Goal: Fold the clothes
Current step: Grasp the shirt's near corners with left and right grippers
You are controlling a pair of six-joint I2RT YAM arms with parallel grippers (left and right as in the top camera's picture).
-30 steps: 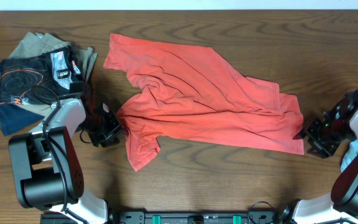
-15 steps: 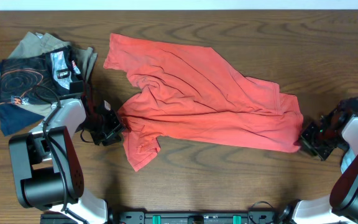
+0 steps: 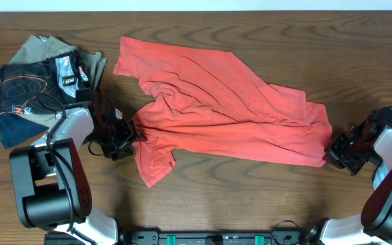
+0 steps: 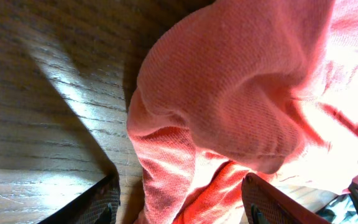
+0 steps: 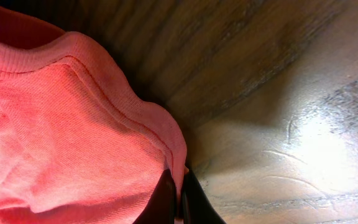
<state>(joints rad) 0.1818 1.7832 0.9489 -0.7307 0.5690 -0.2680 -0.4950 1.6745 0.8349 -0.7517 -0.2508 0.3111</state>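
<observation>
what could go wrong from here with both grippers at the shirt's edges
The right gripper pinches only the very edge of the coral-red shirt, so the hem may slip out when pulled. The left gripper stands open around a thick bunched lump, so it might close on several layers and drag wrinkles into the fold.

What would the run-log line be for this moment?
task: fold clothes | left gripper: open, straddling coral-red T-shirt edge | right gripper: shut on opposite hem corner | shirt: spread out, wrinkled, unfolded | stage: grasping
</observation>
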